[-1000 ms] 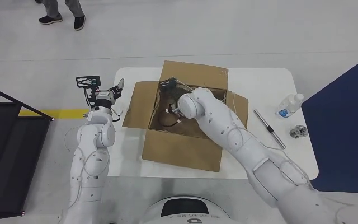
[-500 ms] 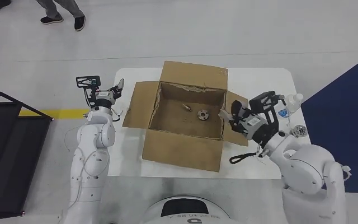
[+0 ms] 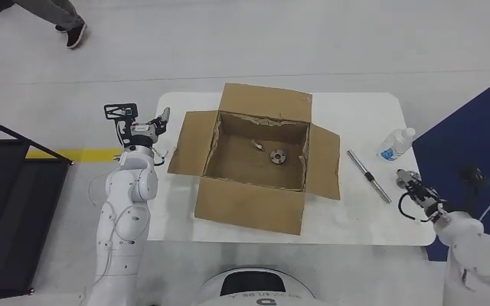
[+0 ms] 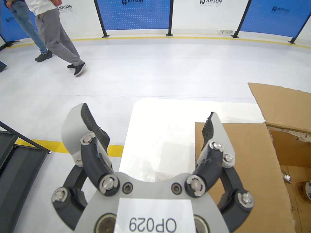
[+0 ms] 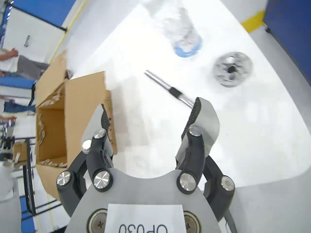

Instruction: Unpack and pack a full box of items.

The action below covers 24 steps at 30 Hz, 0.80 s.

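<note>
The open cardboard box point(image 3: 246, 205) stands mid-table; a round metal flange point(image 3: 277, 157) and a small bolt point(image 3: 259, 144) lie on its floor. To its right lie a metal rod point(image 3: 369, 176), a water bottle point(image 3: 397, 143) and a round metal part point(image 3: 403, 177). My right gripper point(image 3: 417, 195) hangs open at the table's right edge, just in front of that round part point(image 5: 232, 69), with the rod point(image 5: 167, 88) by one fingertip and nothing between its fingers. My left gripper point(image 3: 153, 122) stays open and empty above the table's far left corner, beside the box's left flap point(image 4: 238, 161).
The white table point(image 3: 352, 222) has bare surface in front of the box and on its right side. A black rack point(image 3: 23, 199) stands on the floor to the left. The box's four flaps are spread outward.
The right arm has swung out of the box and across to the table's right edge. Nothing is between its fingers. The left arm has not moved.
</note>
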Motion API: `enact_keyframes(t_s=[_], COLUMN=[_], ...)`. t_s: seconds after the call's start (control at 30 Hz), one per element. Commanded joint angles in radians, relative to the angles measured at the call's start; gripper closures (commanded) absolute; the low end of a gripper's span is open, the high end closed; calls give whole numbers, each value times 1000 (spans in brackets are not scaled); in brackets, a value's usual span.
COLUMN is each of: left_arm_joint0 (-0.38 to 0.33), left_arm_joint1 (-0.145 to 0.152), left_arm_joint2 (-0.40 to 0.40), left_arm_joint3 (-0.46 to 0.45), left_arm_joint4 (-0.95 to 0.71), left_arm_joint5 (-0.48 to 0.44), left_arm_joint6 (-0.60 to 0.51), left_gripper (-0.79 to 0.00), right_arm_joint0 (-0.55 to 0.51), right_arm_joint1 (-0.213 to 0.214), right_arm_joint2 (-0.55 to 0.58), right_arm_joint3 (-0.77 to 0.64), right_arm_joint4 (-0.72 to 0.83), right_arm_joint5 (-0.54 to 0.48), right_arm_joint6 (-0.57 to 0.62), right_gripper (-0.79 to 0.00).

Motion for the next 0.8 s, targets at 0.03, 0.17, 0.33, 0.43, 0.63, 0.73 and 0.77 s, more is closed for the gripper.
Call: enact_keyframes(t_s=[0.03, 0.17, 0.33, 0.43, 0.63, 0.73, 0.77], left_arm_joint0=[0, 0, 0, 0, 0, 0, 0], left_arm_joint1=[0, 0, 0, 0, 0, 0, 0], left_arm_joint2=[0, 0, 0, 0, 0, 0, 0], left_arm_joint3=[0, 0, 0, 0, 0, 0, 0], left_arm_joint4=[0, 0, 0, 0, 0, 0, 0], left_arm_joint5=[0, 0, 0, 0, 0, 0, 0], left_arm_joint6=[0, 0, 0, 0, 0, 0, 0], left_gripper=[-785, -785, -785, -785, -785, -785, -785], right_arm_joint0=[93, 259, 427, 476, 545, 574, 582], right_arm_joint1=[16, 42, 64, 71, 81, 86, 87], right_arm_joint2=[-18, -97, -152, -153, -155, -174, -179], right_arm_joint3=[105, 264, 437, 494, 588, 628, 637], right_arm_joint4=[-125, -368, -477, -484, -482, -506, -510], right_arm_joint5=[160, 329, 331, 310, 279, 279, 279], right_arm_joint6=[60, 157, 229, 235, 241, 256, 258], right_gripper=[-785, -785, -785, -785, -785, -708, -690])
